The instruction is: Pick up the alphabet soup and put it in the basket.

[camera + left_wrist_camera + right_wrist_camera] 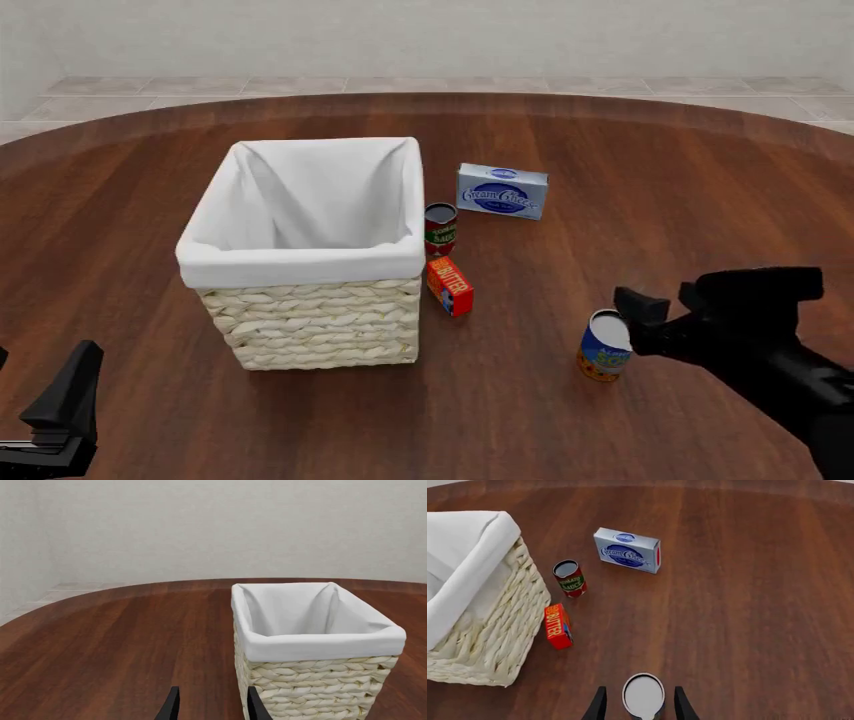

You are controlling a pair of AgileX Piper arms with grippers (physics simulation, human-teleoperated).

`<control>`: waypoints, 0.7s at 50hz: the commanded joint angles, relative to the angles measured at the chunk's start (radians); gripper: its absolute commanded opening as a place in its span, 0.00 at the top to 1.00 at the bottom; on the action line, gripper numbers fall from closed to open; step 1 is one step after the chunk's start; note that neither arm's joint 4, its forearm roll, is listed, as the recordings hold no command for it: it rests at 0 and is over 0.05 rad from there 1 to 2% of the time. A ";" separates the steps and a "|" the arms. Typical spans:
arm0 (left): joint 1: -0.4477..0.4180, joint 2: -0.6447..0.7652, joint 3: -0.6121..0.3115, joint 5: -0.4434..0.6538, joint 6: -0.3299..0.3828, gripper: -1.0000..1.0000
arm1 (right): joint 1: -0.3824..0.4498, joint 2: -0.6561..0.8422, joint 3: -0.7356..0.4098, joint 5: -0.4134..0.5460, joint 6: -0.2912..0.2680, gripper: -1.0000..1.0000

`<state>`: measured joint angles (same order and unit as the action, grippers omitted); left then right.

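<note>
right gripper (pixel 638 707) spread, fingers still short of alphabet soup (pixel 605 346), not yet clamped; can stands toward table's (pixel 667 180) near right edge. risk: uneven closing tips it. left gripper (pixel 212 705) apart, empty. basket (pixel 315 262) well apart; high rim may catch the can.

**A rendered tabletop in a bare room**

The setting is a simulated domestic-style room. A large round dark wooden table (pixel 667 180) stands on a pale tiled floor (pixel 400 85) before a plain off-white wall (pixel 427 35). Groceries sit on it: a cream cheese box (pixel 502 191), a butter box (pixel 450 286), a tomato sauce can (pixel 441 229), and a lined wicker basket (pixel 310 300).
</note>
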<state>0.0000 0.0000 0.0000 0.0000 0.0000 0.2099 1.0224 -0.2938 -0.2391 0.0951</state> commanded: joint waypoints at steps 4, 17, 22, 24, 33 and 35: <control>0.000 0.000 0.000 0.000 0.000 0.00 | 0.005 0.038 0.008 -0.034 0.008 0.00; 0.000 0.000 0.000 0.000 0.000 0.00 | 0.009 0.072 0.013 -0.061 0.011 0.00; 0.000 0.000 0.000 0.000 0.000 0.00 | 0.011 0.083 0.016 -0.070 0.010 0.00; 0.000 0.000 0.000 0.000 0.000 0.00 | 0.010 0.082 0.015 -0.069 0.011 0.00; 0.000 0.000 0.000 0.000 0.000 0.00 | 0.009 0.089 0.028 -0.089 0.019 0.00; 0.000 0.000 0.000 0.000 0.000 0.00 | 0.009 0.087 0.028 -0.088 0.021 0.00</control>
<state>0.0000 0.0000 0.0000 0.0000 0.0000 0.2188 1.1011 -0.2738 -0.3119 0.1093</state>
